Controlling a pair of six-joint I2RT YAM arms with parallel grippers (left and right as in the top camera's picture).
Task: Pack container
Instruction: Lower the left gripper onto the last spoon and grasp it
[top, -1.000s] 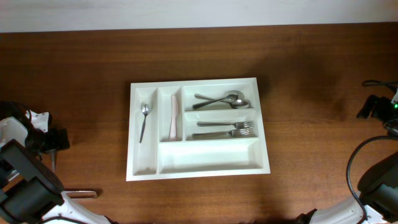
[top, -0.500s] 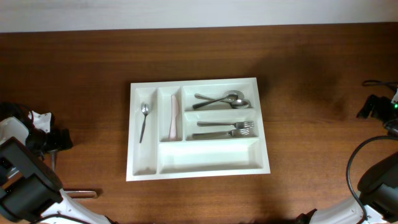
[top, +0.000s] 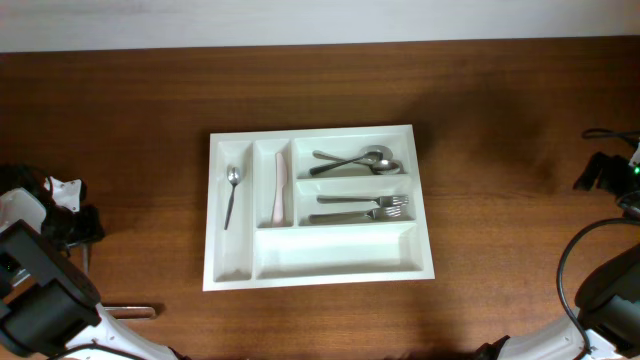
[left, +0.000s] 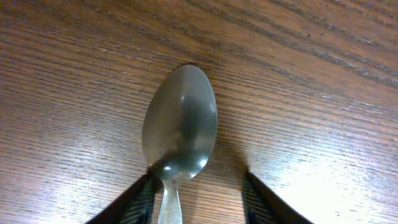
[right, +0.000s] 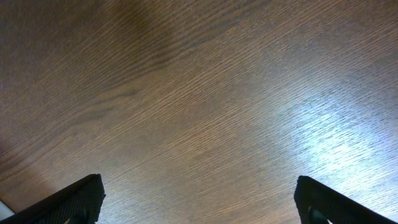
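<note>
Item 1, near left: left gripper (left: 198, 186), low over the wooden table (top: 500, 100). Its jaws stand apart, one finger on either side of the neck of a loose spoon (left: 180, 127). The left finger (left: 130, 202) sits against the neck and the right finger (left: 267, 202) is clear of it. The spoon lies flat on the wood, its bowl out past the fingertips.

Item 2, centre: white cutlery tray (top: 425, 200), well apart from both grippers. Contents, near to far:
- long compartment along the near edge.
- right-hand middle compartment: forks (top: 365, 207), lying crosswise with tines to the right.
- right-hand far compartment: two spoons (top: 355, 160), crossed, bowls to the right.
- leftmost narrow compartment: small spoon (top: 231, 195), bowl toward the far end.
- next narrow compartment: pale knife (top: 280, 188), lying lengthwise.

Item 3, far right edge: right gripper (right: 199, 202), spread wide over bare wood with nothing between its fingers (right: 74, 199); only the fingertips show in the wrist view.
</note>
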